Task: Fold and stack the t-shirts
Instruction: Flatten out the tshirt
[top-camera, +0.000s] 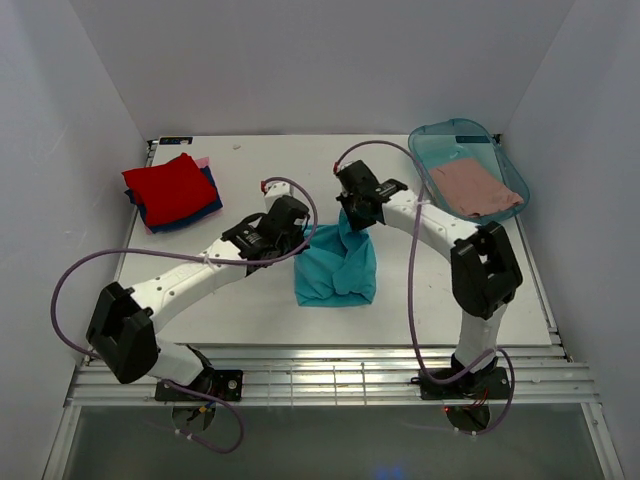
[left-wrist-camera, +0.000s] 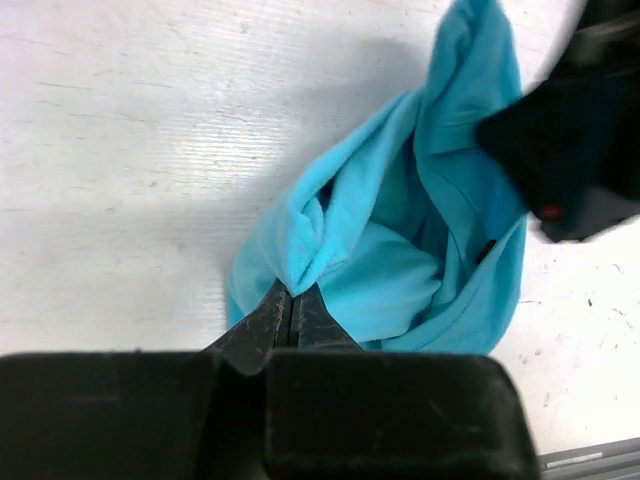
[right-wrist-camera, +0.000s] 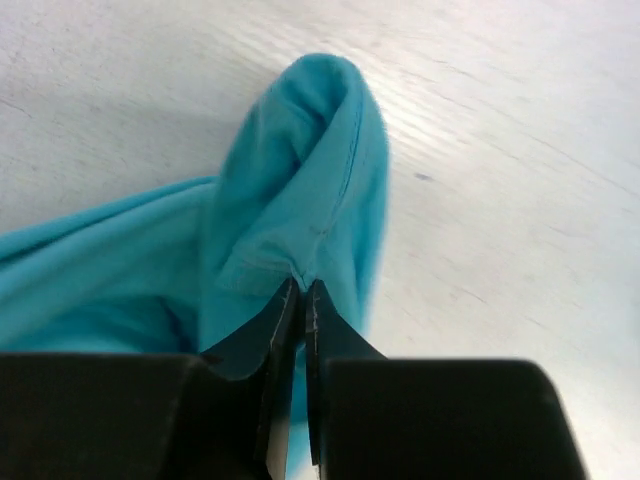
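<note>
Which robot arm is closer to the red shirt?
Left. The left end effector, pinching the teal t-shirt, sits on the side facing the red t-shirt. The right end effector pinches the same shirt farther from it, toward the tub.

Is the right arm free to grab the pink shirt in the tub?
Probably not yet: the right gripper is shut on the teal shirt. The tub is open-topped and near, so after releasing, likely yes.

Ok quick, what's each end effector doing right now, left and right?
Left end effector: closed, pinching a fold of the teal t-shirt.
Right end effector: closed, pinching another fold of the same teal t-shirt.
</note>
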